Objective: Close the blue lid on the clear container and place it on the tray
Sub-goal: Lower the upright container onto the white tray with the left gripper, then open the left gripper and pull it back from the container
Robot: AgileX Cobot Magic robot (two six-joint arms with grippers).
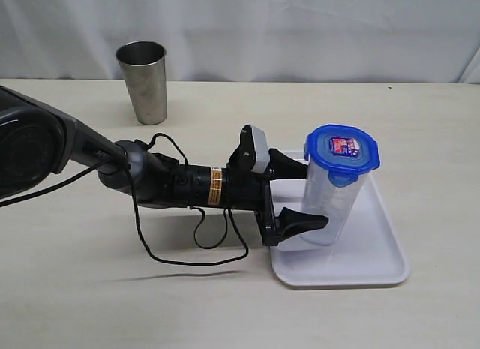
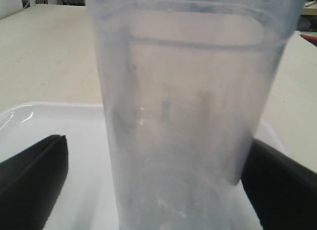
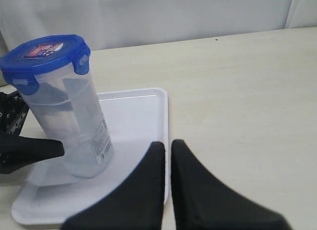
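Both jaws of the left gripper stand apart, half-cropped, flanking the clear container; right gripper jaws press together.

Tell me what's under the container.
The white tray: the container stands on it, between the open jaws of the left gripper. The patch of tray beneath its base is covered.

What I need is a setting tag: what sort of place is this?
Likely a robot lab test bench: bare beige tabletop, plain white curtain backdrop, and a cabled robot arm.
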